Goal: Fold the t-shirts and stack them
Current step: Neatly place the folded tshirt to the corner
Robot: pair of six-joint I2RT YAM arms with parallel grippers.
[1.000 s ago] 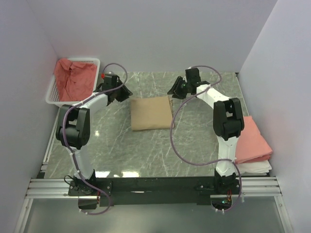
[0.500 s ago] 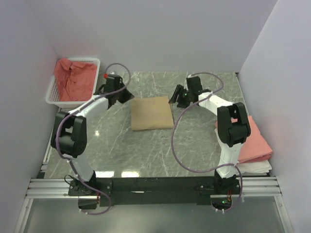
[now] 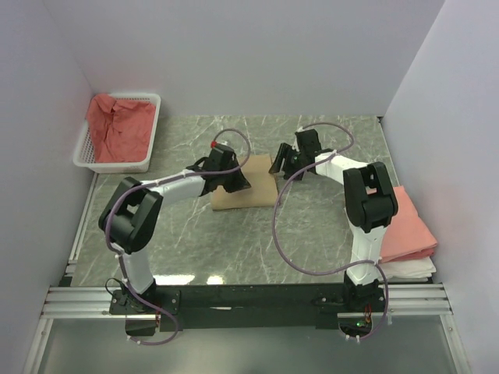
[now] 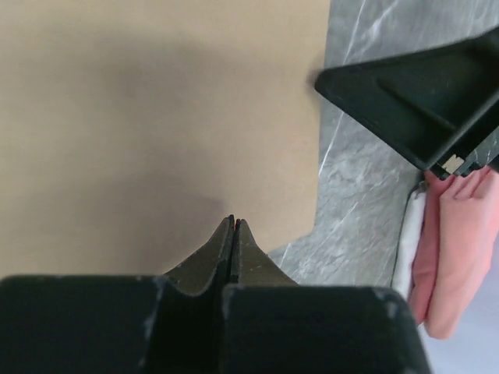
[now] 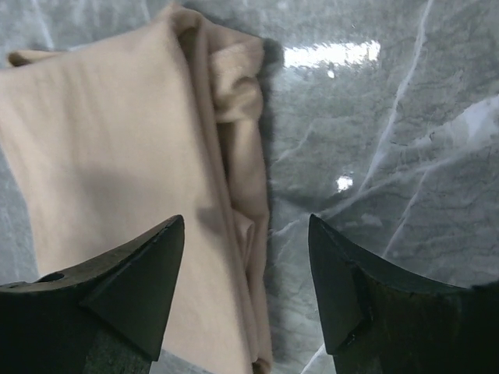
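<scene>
The tan t-shirt (image 3: 257, 187) lies folded in a rectangle at the middle of the table. My left gripper (image 3: 238, 181) is over its left half, jaws shut tight with no cloth between them; its tips (image 4: 234, 223) point onto the tan t-shirt (image 4: 156, 117). My right gripper (image 3: 278, 162) is at the shirt's far right corner and open. In the right wrist view its fingers (image 5: 245, 227) straddle the bunched folded edge of the tan t-shirt (image 5: 117, 156). More coral t-shirts (image 3: 117, 125) lie crumpled in the basket. Folded pink t-shirts (image 3: 405, 226) are stacked at the right.
The white mesh basket (image 3: 148, 160) stands at the back left against the wall. A white cloth (image 3: 413, 269) lies under the pink stack near the right wall. The right gripper's finger (image 4: 421, 101) shows in the left wrist view, close to the shirt's edge.
My left arm swung right from beside the basket to over the tan shirt, and its jaws shut. My right gripper opened wider and settled at the shirt's far right corner.
</scene>
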